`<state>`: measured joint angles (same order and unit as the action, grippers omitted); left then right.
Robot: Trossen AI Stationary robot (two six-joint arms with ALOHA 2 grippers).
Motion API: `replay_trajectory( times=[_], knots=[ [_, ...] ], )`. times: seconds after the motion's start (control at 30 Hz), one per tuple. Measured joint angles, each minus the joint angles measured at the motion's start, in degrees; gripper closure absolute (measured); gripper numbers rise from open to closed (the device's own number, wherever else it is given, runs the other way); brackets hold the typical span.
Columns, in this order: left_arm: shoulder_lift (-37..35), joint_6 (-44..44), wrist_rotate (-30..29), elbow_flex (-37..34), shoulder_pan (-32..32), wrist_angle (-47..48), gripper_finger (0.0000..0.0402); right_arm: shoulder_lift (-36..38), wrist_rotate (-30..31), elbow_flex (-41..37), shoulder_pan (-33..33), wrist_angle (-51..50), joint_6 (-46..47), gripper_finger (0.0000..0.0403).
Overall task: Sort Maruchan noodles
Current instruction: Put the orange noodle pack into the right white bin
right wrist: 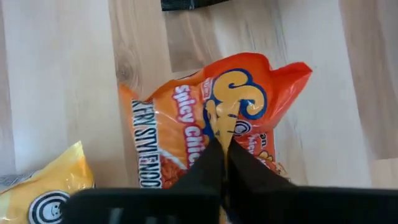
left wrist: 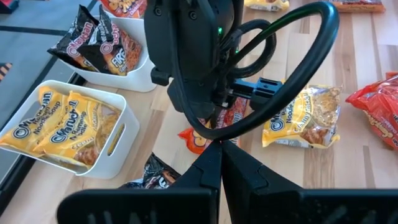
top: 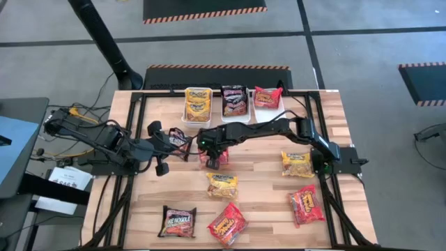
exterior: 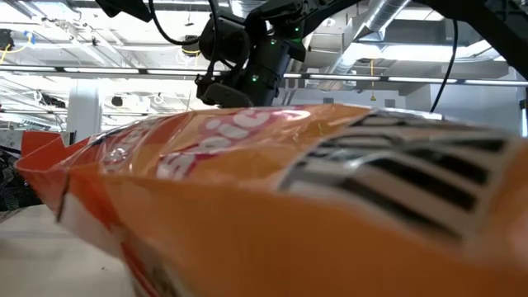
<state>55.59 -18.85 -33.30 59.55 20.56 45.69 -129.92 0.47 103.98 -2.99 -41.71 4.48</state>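
Ramen packets lie flat on the wooden table: yellow ones (top: pixel 221 185) (top: pixel 297 164), red ones (top: pixel 305 204) (top: pixel 226 224), a dark one (top: pixel 178 222). My right gripper (top: pixel 212 157) (right wrist: pixel 224 146), reaching in to the table's middle, is shut on an orange-red packet (right wrist: pixel 205 130). My left gripper (top: pixel 182 143) (left wrist: pixel 221 149) is shut just left of it, above another dark packet (top: pixel 180 141) (left wrist: pixel 152 177). I cannot tell whether it touches that packet. In the low view a red packet (exterior: pixel 272 206) fills the front and hides the table. My right gripper pinches the orange-red packet between its two fingers, on the printed top face near the logo (right wrist: pixel 231 118). The fingers come from above, pointing down. The wrapper puckers up at the pinch. The packet still rests on the table.
Three white bins stand side by side at the far edge, holding yellow packets (top: pixel 197 104), dark packets (top: pixel 235 101) and red packets (top: pixel 267 97). Black frame rails run along the table's left (top: pixel 132 139) and right (top: pixel 327 181) sides. Bare wood lies between the loose packets.
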Motion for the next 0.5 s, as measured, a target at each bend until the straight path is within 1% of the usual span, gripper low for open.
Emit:
replay_trajectory(
  times=[0.1, 0.27, 0.5],
  knots=[
    [0.0, 0.0, 0.0, 0.0, 0.0, 0.0, 0.0402, 0.5, 0.4, -0.1, 0.2, -1.4, 0.1, 0.0392],
    [0.0, 0.0, 0.0, 0.0, 0.0, 0.0, 0.0402, 3.4, 4.9, -0.5, 1.9, -6.8, -0.2, 0.0398],
    [0.0, 0.0, -0.5, 0.0, -0.1, -0.2, 0.0402, 10.8, 18.1, -0.4, 4.8, -13.8, -0.4, 0.0399]
  ],
)
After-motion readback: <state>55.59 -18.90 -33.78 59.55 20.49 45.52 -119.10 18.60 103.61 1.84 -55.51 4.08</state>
